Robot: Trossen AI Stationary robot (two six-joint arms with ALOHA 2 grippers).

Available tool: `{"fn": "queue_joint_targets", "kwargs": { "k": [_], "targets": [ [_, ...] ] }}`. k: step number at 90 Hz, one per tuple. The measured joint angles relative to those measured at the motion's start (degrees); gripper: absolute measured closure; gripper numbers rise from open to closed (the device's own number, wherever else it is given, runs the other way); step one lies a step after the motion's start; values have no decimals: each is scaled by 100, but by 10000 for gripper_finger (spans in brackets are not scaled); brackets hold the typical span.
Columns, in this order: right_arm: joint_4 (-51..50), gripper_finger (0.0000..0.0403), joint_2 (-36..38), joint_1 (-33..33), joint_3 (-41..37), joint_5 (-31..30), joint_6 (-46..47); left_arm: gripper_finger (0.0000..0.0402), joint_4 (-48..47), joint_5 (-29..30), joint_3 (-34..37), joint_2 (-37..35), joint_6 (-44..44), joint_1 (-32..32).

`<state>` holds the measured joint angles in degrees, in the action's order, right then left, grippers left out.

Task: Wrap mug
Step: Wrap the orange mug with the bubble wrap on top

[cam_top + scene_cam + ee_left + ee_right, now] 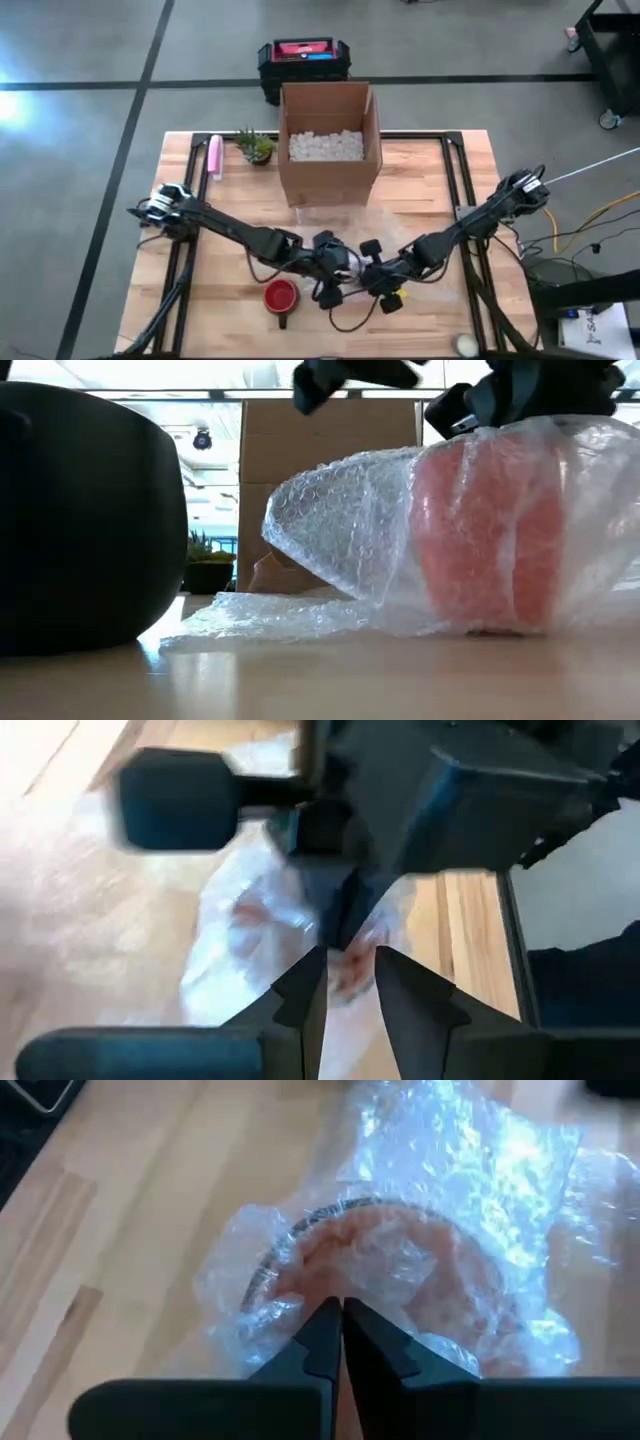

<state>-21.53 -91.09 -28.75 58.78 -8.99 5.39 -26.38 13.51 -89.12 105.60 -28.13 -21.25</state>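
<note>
A red mug (400,1270) stands on the table, covered in clear bubble wrap (340,530). In the low view the mug (490,540) shows upright through the plastic, and loose wrap trails onto the table toward the box. Both grippers meet above it at the table's near middle. My left gripper (350,975) has its fingers partly open with no wrap between them. My right gripper (342,1315) is shut at the wrap over the mug's rim. A second mug (281,297), red inside with a dark handle, stands bare just left of them. My left gripper holds nothing, its parted fingers above the bubble wrap (345,955), slanting down from the table's left. The right gripper's body hides what lies beyond the fingers. My right gripper pinches the bubble wrap (330,1285) at the near side of the mug's rim, slanting down from the right. The wrap lies slack over the mug, which stands on the table.
An open cardboard box (330,140) of white packing peanuts stands at the far middle, with a small plant (255,147) and a pink object (214,157) to its left. The bare mug's dark body (80,520) fills the low view's left. A white round thing (465,343) lies near right.
</note>
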Motion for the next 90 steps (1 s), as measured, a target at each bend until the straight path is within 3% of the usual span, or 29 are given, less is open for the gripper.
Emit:
{"fn": "queue_joint_targets", "kwargs": {
  "k": [9, 26, 67, 82, 90],
  "targets": [
    [10, 401, 0, 6, 0, -4, 6, 326, -562, 99, 33, -3, -410, -66],
    [15, 401, 0, 4, 0, -4, -35, 326, -457, 176, 546, 115, -784, -111],
    [44, 401, 2, 6, 0, -2, -50, 326, 2972, 156, 1723, 120, -370, 44],
    [93, 401, 2, 20, 0, -3, -55, 326, 3842, 91, 1828, 265, -353, 74],
    [141, 401, 2, 26, 0, 0, -62, 326, 3823, 58, 1686, 382, -185, 67]
  ]
}}
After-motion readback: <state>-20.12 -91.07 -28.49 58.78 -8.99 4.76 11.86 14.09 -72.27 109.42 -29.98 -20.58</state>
